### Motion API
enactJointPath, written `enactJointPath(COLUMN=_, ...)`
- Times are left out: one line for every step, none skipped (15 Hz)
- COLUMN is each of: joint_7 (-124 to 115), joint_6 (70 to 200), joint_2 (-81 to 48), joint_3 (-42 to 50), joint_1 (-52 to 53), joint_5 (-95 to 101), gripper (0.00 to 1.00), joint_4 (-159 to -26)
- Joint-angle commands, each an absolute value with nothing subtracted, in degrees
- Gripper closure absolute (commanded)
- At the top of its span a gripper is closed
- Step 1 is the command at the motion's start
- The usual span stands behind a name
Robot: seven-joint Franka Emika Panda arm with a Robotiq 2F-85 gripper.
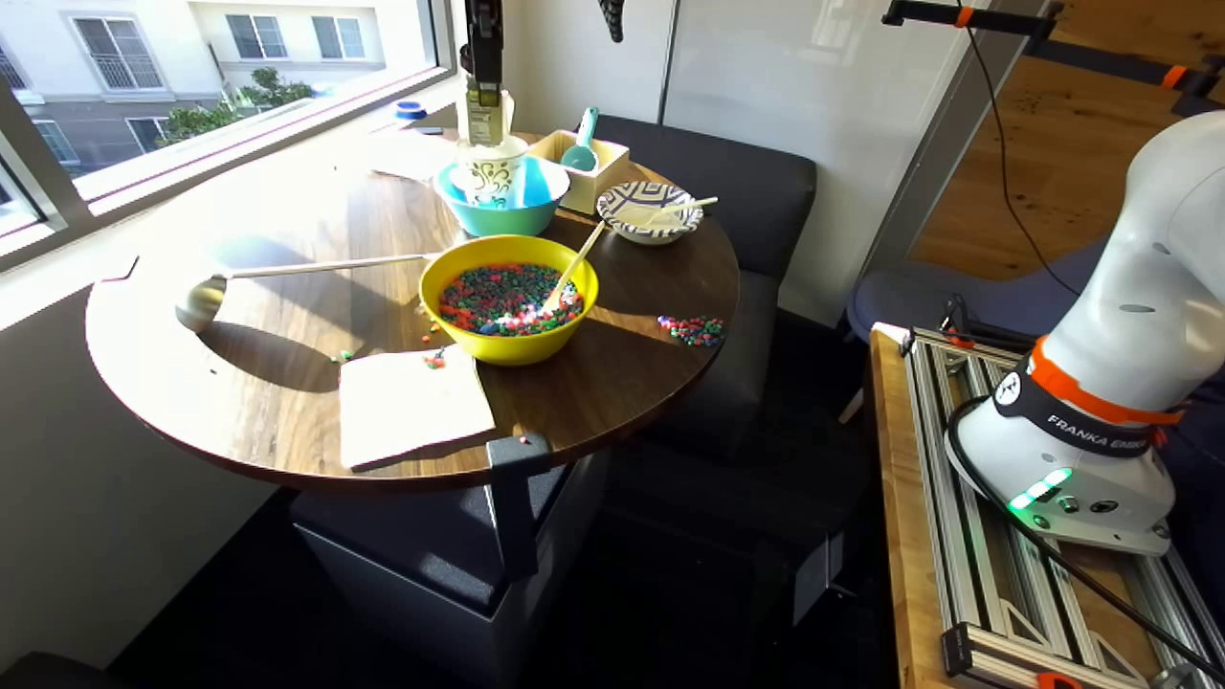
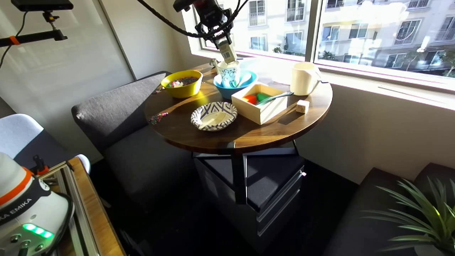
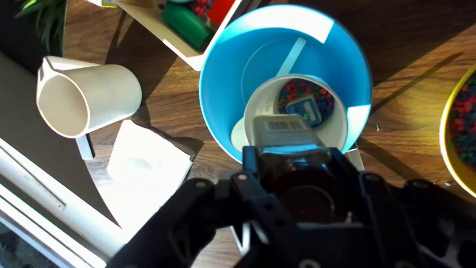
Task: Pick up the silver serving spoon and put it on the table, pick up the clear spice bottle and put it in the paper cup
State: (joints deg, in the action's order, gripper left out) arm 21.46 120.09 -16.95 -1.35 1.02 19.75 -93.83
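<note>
For a clean drop, we should be centring the bottle (image 2: 228, 53) within the rim of the cup (image 2: 230, 73) and straightening its lean before letting go. We are gripping it in the tool (image 3: 295, 160), right at the cup's mouth; it is looking clear-sided, with a pale barcoded label.

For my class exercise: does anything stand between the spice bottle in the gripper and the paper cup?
Nothing visible stands between the spice bottle and the paper cup below it; inside, beads and a small blue-faced block may limit its depth.
</note>
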Motion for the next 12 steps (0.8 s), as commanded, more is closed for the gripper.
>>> enactJointPath(joint_7=25.7, joint_6=113.9, joint_2=-21.6, joint_3=-2.7, joint_1=-0.1, joint_5=12.4, gripper=0.76, joint_4=-86.4)
enactJointPath(joint_7=26.1, joint_6=112.9, joint_2=-22.6, joint_3=-2.8, joint_1=-0.4, joint_5=10.8, gripper=0.76, joint_4=-85.3)
enactJointPath(joint_7=25.9, joint_6=112.5, joint_2=-23.5, joint_3=-2.6, joint_1=-0.5, joint_5=10.2, gripper=0.76, joint_4=-84.5)
enactJointPath(joint_7=24.5, joint_6=113.7, joint_2=-24.1, joint_3=-2.1, joint_1=-0.4, joint_5=10.8, gripper=0.76, joint_4=-84.5)
enactJointPath(joint_7=23.8, joint_6=114.1, joint_2=-24.9, joint_3=-1.7, joint_1=-0.5, joint_5=11.0, gripper=0.76, joint_4=-84.1)
enactJointPath(joint_7=23.5, joint_6=113.8, joint_2=-25.6, joint_3=-1.4, joint_1=-0.8, joint_5=11.2, gripper=0.76, joint_4=-83.7)
enactJointPath(joint_7=23.0, joint_6=113.6, joint_2=-26.1, joint_3=-1.0, joint_1=-1.0, joint_5=11.7, gripper=0.76, joint_4=-83.5)
enactJointPath(joint_7=22.8, joint_6=113.2, joint_2=-26.6, joint_3=-0.7, joint_1=-1.3, joint_5=11.7, gripper=0.76, joint_4=-83.2)
enactJointPath(joint_7=22.6, joint_6=113.0, joint_2=-27.0, joint_3=-0.5, joint_1=-1.6, joint_5=11.8, gripper=0.76, joint_4=-83.1)
enactJointPath(joint_7=22.3, joint_6=112.8, joint_2=-27.2, joint_3=-0.5, joint_1=-1.9, joint_5=11.2, gripper=0.37, joint_4=-83.4)
enactJointPath(joint_7=21.9, joint_6=113.0, joint_2=-27.4, joint_3=-0.5, joint_1=-2.2, joint_5=10.8, gripper=0.26, joint_4=-83.4)
enactJointPath(joint_7=21.7, joint_6=113.5, joint_2=-26.8, joint_3=-0.8, joint_1=-2.7, joint_5=9.8, gripper=0.19, joint_4=-84.0)
